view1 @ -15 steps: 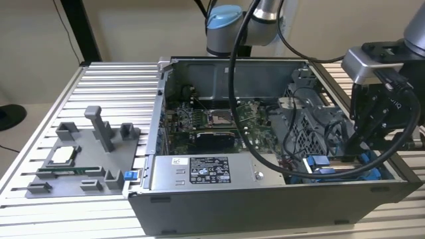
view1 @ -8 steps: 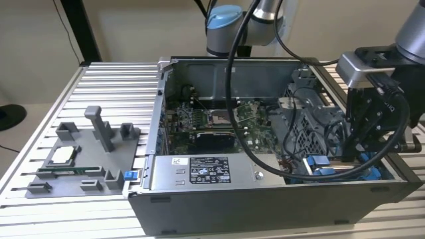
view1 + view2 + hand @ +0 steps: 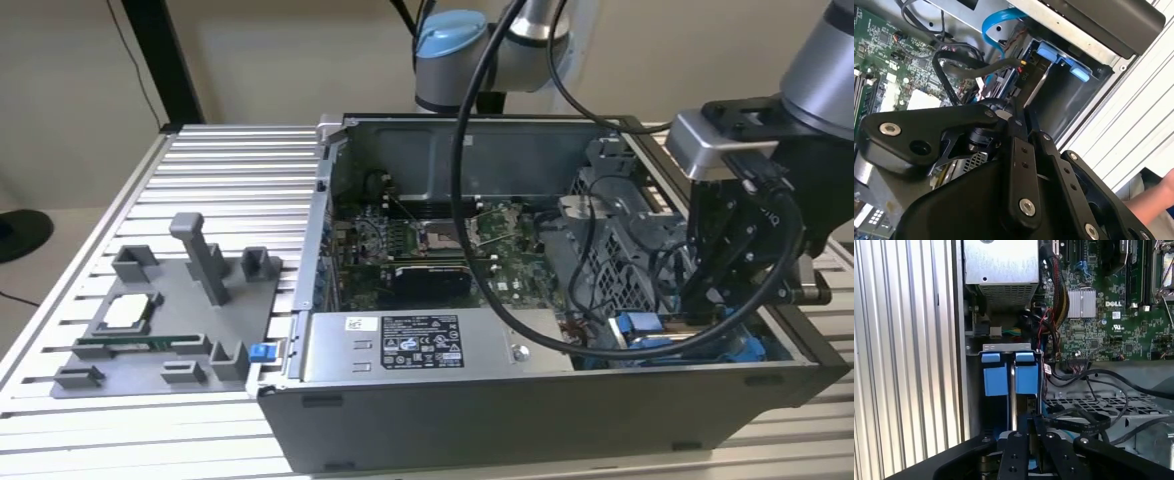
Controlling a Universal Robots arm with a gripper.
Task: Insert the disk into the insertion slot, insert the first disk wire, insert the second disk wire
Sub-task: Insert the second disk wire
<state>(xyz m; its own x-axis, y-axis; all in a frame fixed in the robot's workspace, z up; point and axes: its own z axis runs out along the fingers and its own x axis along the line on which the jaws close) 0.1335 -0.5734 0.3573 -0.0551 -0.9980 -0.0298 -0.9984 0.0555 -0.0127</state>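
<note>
The disk [image 3: 1011,382], edged by bright blue frame tabs, sits down inside the insertion slot [image 3: 972,390], a grey metal bay in the open computer case's front corner, at the exterior view's right [image 3: 694,345].

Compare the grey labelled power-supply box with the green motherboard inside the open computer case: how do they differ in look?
The power-supply box is plain grey metal bearing a white label; the motherboard is green and crowded with components. The box sits against the case's near wall, the motherboard lies flat deeper inside. Both sit inside the computer case.
</note>
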